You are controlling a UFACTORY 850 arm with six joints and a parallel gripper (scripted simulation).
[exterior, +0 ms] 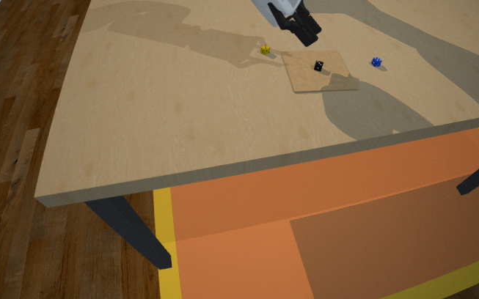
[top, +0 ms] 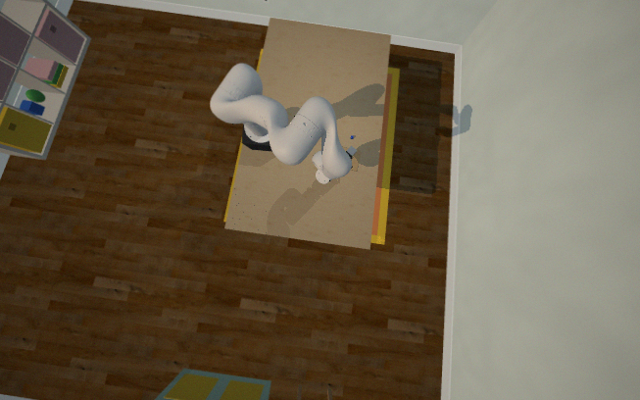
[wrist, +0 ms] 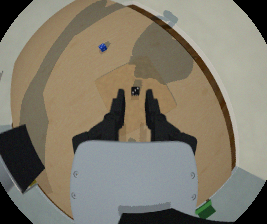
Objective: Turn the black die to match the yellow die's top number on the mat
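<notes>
The black die lies flat on the thin brown mat, near the mat's middle, with nothing touching it. My gripper hangs above the mat's far edge, well clear of the die, with its fingers partly apart and nothing between them. In the wrist view the black die shows on the mat past the gap between my fingertips. The yellow die sits on the table just left of the mat. I cannot read the pips on either die.
A blue die sits on the table right of the mat; it also shows in the wrist view and in the overhead view. The arm hides the mat from overhead. The table's front edge lies near.
</notes>
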